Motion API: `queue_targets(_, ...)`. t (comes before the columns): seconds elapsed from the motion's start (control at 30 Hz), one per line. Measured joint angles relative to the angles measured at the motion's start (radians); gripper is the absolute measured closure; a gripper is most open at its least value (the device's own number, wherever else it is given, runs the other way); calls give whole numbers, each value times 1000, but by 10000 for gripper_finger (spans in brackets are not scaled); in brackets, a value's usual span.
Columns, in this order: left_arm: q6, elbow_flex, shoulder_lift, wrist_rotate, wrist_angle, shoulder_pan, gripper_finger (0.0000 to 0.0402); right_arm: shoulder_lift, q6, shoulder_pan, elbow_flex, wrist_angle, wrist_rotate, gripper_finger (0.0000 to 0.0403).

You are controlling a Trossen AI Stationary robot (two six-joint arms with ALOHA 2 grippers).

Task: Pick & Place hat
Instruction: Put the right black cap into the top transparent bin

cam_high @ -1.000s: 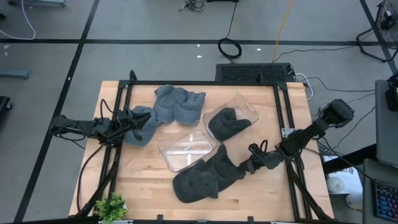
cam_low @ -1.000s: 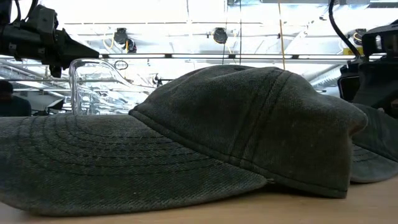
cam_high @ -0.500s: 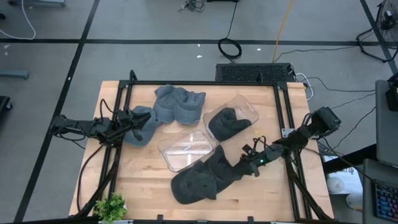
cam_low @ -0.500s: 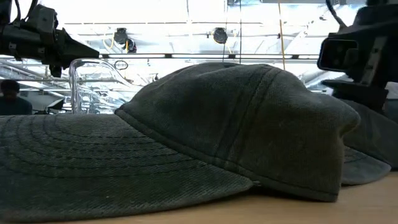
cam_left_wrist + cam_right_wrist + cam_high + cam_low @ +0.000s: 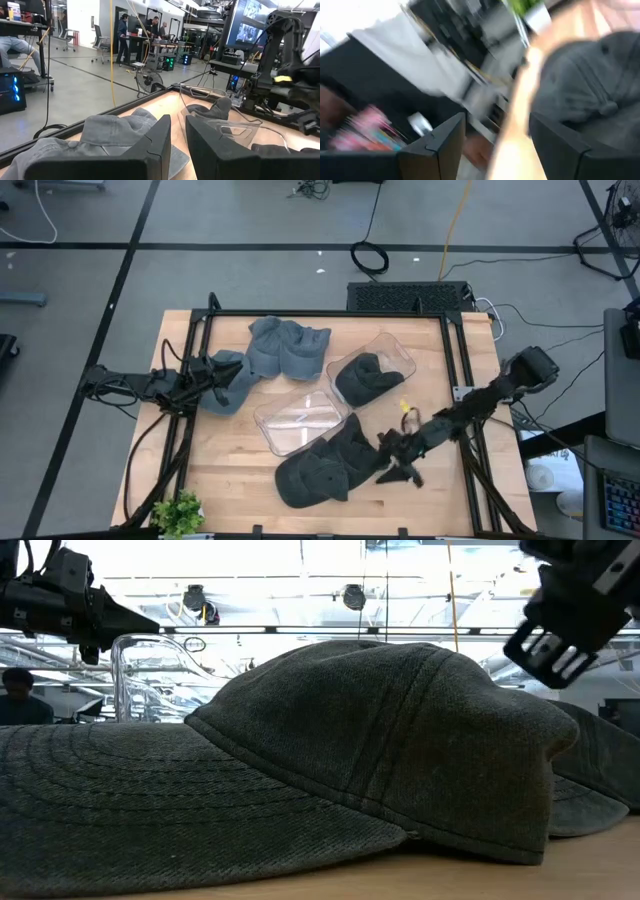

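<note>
- A wooden worktop (image 5: 230,470) sits inside a black frame on a grey workshop floor strewn with cables; the low view looks across it into a bright room of ceiling lights and rails.
- Two dark hats (image 5: 325,465) lie overlapping at the near middle of the worktop, brims flat on the wood, so the crowns stand up where jaws could reach them.
- Beside them lies an empty clear bin (image 5: 298,420); a second clear bin (image 5: 385,360) farther back already holds a dark hat (image 5: 362,378), which suggests the bins are the drop places.
- Two grey-blue hats (image 5: 288,345) lie at the far middle of the worktop, and a third one (image 5: 230,380) lies at the left.
- The right gripper (image 5: 400,465) hangs at the right edge of the dark hats, raised and turned on its side. In the right wrist view its jaws stand spread, with nothing between them, and a dark crown (image 5: 592,95) lies just ahead.
- The left gripper (image 5: 205,380) rests by the third grey-blue hat, jaws nearly together with a thin gap, pinching nothing visible; this arm seems to wait.
- A small green plant (image 5: 180,513) stands at the near left corner, well apart from the work.
</note>
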Motion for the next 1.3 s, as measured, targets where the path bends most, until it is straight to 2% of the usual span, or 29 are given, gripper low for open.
queue_targets(0.13, 0, 0, 0, 0, 2, 0, 334, -55, -88, -17, 246, -825, 154, 195)
queue_targets(0.17, 0, 0, 0, 0, 4, 0, 334, -56, -110, -21, 303, -986, 202, 195)
queue_targets(0.23, 0, 0, 0, 0, -2, 0, 334, -59, -140, -25, 397, -1208, 265, 195)
queue_targets(0.3, 0, 0, 0, -1, 1, 0, 334, -60, -152, -30, 446, -1306, 268, 195)
queue_targets(0.5, 0, 0, 0, 0, 0, 0, 334, -66, -132, -39, 450, -1384, 270, 195)
queue_targets(0.63, 0, 0, 0, 0, 0, 0, 334, -45, -147, -70, 404, -1321, 284, 195)
queue_targets(0.87, 0, 0, 0, 0, 0, 0, 334, -13, -129, -109, 350, -1193, 109, 195)
queue_targets(1.03, 0, 0, 0, 0, 0, 0, 334, -11, -101, -114, 350, -1177, 54, 195)
queue_targets(1.13, 0, 0, 0, 0, 0, 0, 334, -8, -91, -113, 350, -1178, 54, 195)
queue_targets(1.3, 0, 0, 0, 0, 0, 0, 334, 68, -111, -114, 350, -1195, 104, 203)
